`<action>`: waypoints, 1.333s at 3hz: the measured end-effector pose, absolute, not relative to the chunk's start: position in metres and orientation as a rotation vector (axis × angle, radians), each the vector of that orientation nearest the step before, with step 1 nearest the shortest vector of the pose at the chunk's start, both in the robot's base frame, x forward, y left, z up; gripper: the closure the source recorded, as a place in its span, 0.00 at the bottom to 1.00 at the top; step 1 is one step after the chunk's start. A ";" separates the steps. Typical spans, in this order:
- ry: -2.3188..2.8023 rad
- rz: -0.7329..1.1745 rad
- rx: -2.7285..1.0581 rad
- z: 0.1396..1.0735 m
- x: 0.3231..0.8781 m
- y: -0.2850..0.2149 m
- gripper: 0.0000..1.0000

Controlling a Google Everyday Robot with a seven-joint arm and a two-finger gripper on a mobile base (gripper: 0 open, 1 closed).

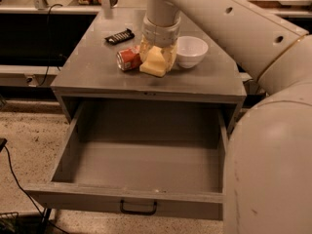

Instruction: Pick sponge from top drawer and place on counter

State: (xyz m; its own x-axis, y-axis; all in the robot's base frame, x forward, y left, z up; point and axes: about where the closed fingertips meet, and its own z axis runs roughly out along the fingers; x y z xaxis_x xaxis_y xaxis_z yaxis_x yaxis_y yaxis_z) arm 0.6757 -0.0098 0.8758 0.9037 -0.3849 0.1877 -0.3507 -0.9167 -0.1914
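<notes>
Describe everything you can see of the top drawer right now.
The top drawer is a wide, shallow grey box with a matte finish. It is pulled well out toward the camera from under the counter. Its floor and side walls are in full view and nothing lies inside. A small dark pull handle sits centred on the front panel. The drawer looks level. Nothing touches it: the end effector is up over the counter, not in the drawer.

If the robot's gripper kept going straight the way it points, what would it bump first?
The gripper points down, so the yellow sponge at its tip would press onto the grey counter first, between the red can and the white bowl. It may already be touching; depth is hard to judge.
</notes>
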 end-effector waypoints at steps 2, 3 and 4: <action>0.643 -0.312 -2.873 0.869 0.663 -0.020 0.00; 0.686 -0.325 -2.859 0.884 0.653 -0.018 0.00; 0.769 -0.362 -2.807 0.917 0.649 -0.020 0.00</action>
